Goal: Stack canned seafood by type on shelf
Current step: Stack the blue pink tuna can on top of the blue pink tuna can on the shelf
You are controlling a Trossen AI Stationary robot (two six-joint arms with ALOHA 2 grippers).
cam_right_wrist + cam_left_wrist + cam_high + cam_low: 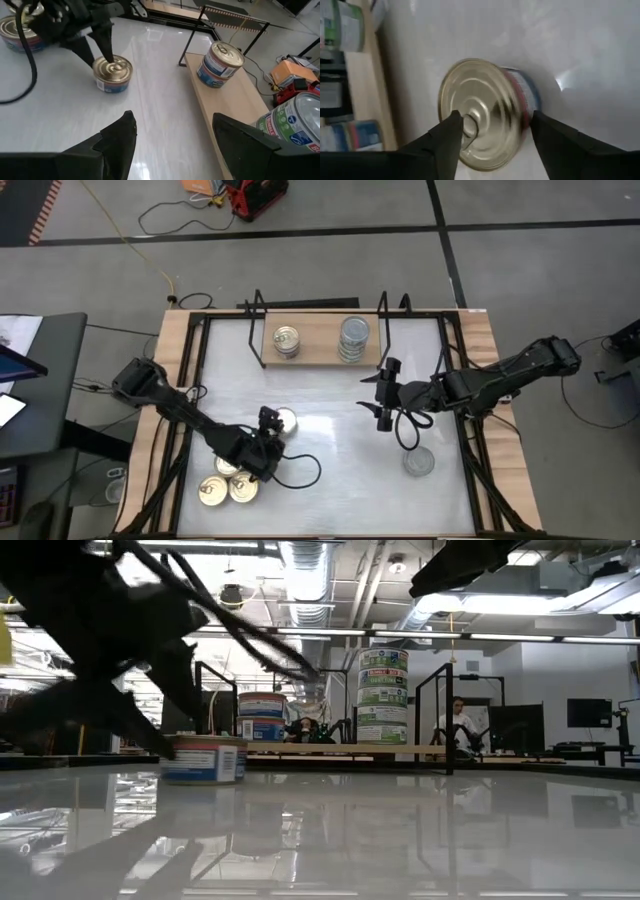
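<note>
Stacking is partly done. From the high view, the shelf [310, 352] already carries a short gold-lidded stack [287, 340] and a taller silver-lidded stack [353, 338]. Left on the bench [330, 480] are the gold-lidded tin [284, 421] between the fingers of the left gripper [270, 420], three more gold tins [228, 483] just behind that gripper, and one silver tin [419, 462] near the right gripper [384, 396], which hangs in front of the shelf.

The low view shows the tin standing flat on the bench with the left arm's dark shapes over it, and both stacks upright on the shelf beyond.

In the left wrist view, the fingers [445, 145] stand fairly wide, one either side of the tin's lid; whether they touch it I cannot tell.

In the right wrist view, the fingers [120, 137] are spread wide and empty, the shelf board ahead of them.
</note>
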